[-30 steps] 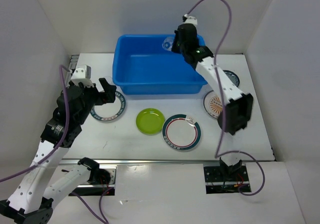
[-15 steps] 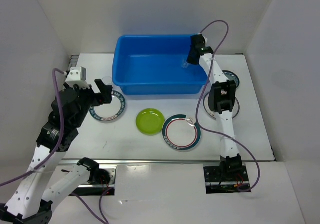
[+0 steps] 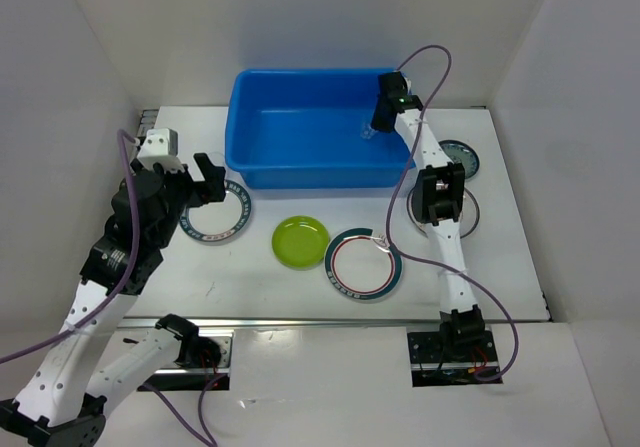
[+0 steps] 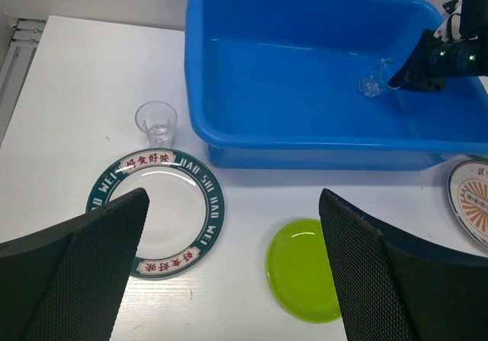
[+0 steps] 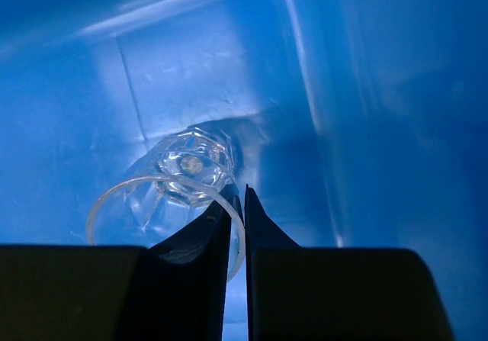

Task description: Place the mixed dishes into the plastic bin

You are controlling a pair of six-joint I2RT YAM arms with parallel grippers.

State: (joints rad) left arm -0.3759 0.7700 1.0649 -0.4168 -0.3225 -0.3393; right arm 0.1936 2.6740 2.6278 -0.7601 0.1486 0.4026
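Observation:
The blue plastic bin [image 3: 243, 127] stands at the back middle. My right gripper [image 3: 376, 125] reaches inside its right end, shut on the rim of a clear cup [image 5: 179, 177], which tilts low against the bin floor [image 5: 381, 89]. My left gripper [image 4: 232, 204] is open and empty, above a white teal-rimmed plate [image 4: 162, 211] and beside the lime-green plate [image 4: 305, 269]. A second clear cup [image 4: 156, 123] stands upright on the table left of the bin [image 4: 200, 89].
A second teal-rimmed plate [image 3: 364, 263] lies front middle. The orange-sunburst plate [image 3: 428, 210] is partly under the right arm's elbow [image 3: 443, 193]. A small dark teal plate [image 3: 462, 157] lies right of the bin. White walls enclose the table.
My right gripper has carried the clear cup from above the bin's back rim down into its right end. My left gripper has shifted only slightly and stays open.

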